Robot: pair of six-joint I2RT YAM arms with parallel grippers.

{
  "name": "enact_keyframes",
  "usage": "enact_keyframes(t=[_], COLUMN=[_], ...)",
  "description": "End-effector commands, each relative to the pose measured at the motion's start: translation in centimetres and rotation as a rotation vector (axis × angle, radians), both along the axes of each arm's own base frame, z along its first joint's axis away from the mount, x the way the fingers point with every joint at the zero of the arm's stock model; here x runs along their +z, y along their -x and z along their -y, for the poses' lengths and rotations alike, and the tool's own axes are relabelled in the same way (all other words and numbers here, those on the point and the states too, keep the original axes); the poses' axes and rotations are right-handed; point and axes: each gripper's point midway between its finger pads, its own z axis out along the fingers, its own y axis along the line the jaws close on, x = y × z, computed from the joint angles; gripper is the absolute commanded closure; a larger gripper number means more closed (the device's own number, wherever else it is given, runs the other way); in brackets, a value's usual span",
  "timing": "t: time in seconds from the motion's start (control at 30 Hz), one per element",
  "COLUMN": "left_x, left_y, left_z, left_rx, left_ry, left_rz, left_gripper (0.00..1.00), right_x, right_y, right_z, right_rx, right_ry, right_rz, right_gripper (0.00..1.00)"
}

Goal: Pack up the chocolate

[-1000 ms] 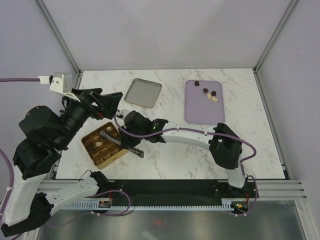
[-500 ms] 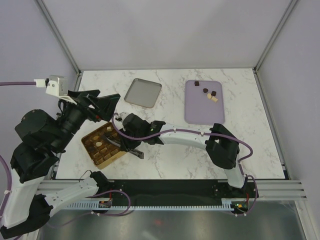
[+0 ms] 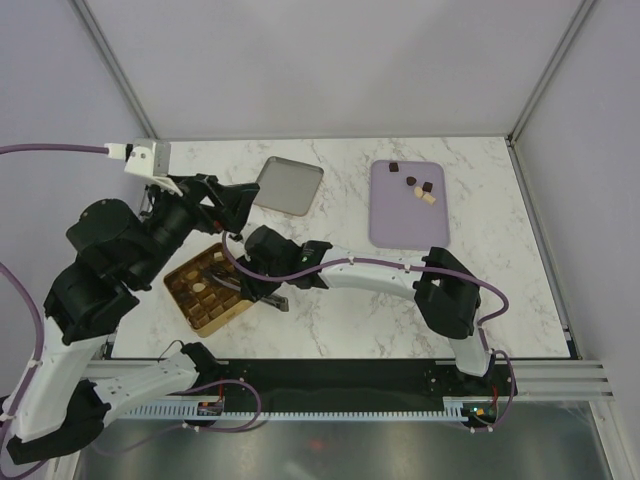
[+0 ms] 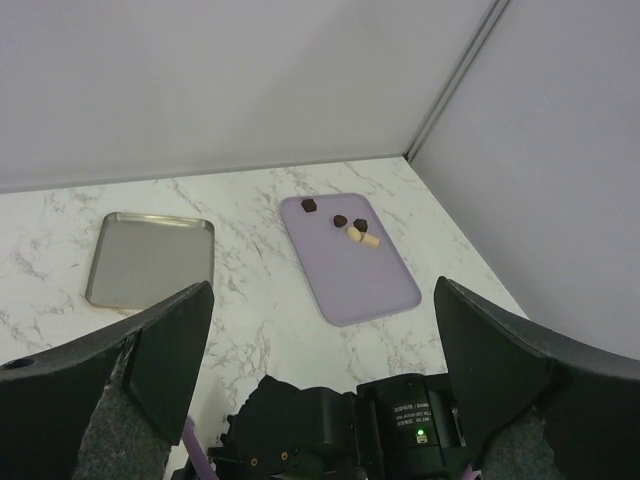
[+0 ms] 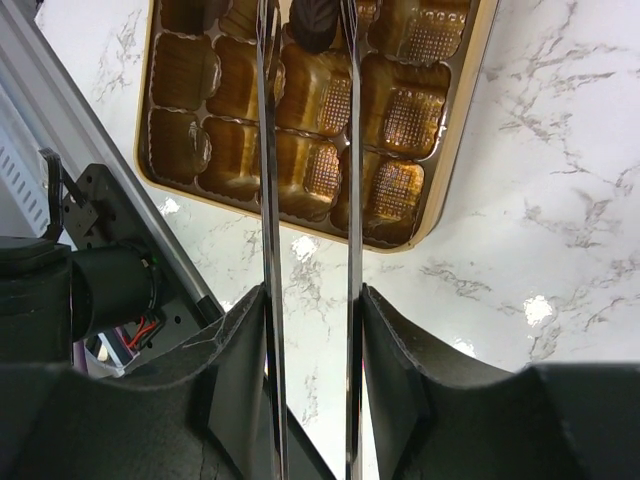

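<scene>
The right gripper (image 5: 313, 292) holds a pair of metal tongs (image 5: 352, 200), easing its pinch on the two blades, which run nearly parallel. Its fingers do not touch the sweets. Each piece is far smaller than a finger, so the tongs do the fine work.

At the blade tips, straight ahead of the gripper, one dark chocolate piece (image 5: 315, 25) is loose between the opening blades. It is at a pocket of the gold box (image 5: 468, 95) on the far side from the gripper. You cannot tell whether it touches the pocket floor. The pockets nearer the gripper are empty.

The left gripper (image 4: 322, 290) is spread wide and holds nothing. It is raised above the table, probably so that the right arm has room to work at the box. Far ahead of it, more pieces (image 4: 340, 220), dark and cream, lie on the lilac tray (image 4: 370, 285), waiting to be packed. A grey metal tray (image 4: 150, 260) lies ahead and to its left.

Release the tongs only when you judge the piece centred over its pocket. A tilted release could drop it across a divider.
</scene>
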Motion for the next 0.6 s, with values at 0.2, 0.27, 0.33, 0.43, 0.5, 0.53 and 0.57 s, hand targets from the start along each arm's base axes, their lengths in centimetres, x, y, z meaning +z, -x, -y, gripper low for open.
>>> enact_keyframes(t=[0.2,0.27,0.33,0.43,0.5,0.53,0.57], left_x=[-0.2,-0.2,-0.2,0.1,0.0,0.1,0.1], left_y=[-1.5,-1.6,-1.6,-1.8,-2.0,-2.0,-2.0], left_z=[0.4,0.2,0.3,0.3,0.6,0.6,0.7], left_rx=[0.042,0.052,0.053,0.055,0.053,0.053,0.05], left_ry=[-0.022,-0.021,-0.022,-0.021,-0.029,-0.027,-0.028], left_rz=[0.001,0.001,0.0,0.003,0.0,0.001,0.001], left_gripper=[0.01,0.01,0.01,0.01,0.01,0.01,0.01], right_x=[7.6,8.1,8.3,8.9,8.9,9.0,9.2], right_y=[-1.2,-1.3,-1.5,-1.9,-2.1,-2.4,-2.6], right_z=[-1.1,-1.1,-1.1,-0.8,-0.4,-0.2,0.4], right_rx=[0.014,0.017,0.01,0.002,-0.009,-0.017,-0.033], right_ry=[-0.137,-0.147,-0.147,-0.152,-0.151,-0.148,-0.144], right_rz=[0.131,0.144,0.154,0.168,0.171,0.175,0.186], right_gripper=[0.52,0.52,0.52,0.52,0.52,0.52,0.52])
